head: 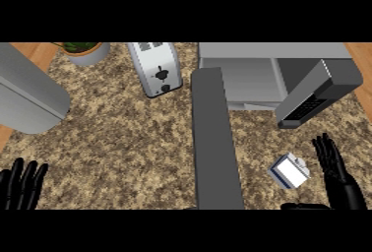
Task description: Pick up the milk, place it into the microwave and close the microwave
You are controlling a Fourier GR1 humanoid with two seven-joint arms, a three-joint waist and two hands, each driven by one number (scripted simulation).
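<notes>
Nearest the camera is the right hand (335, 172), down at about 4 o'clock in the head view, fingers straight and spread wide, thumb sticking out toward the left along the bottom edge. It's holding nothing. The left hand (22, 183) sits at 8 o'clock by the lower edge, fingers up and open, just resting there.

The milk (291, 171) is a small white carton with a blue side, lying tipped over on the speckled surface (123, 142). It's just beside the right hand, on the hand's 9 o'clock side, close but I'd say not touching. Its long axis runs roughly from 7 to 1 o'clock, top end pointing up toward the microwave (251, 74). So the right hand is obviously the one for this; the left is well apart, with a long grey slab (214, 147) between.

The microwave is at 1 o'clock, its door (316, 93), that long grey slab, swung open and hanging out over the surface, to the left of the milk. A toaster (155, 69) and a potted plant (85, 51) sit up at 11.
</notes>
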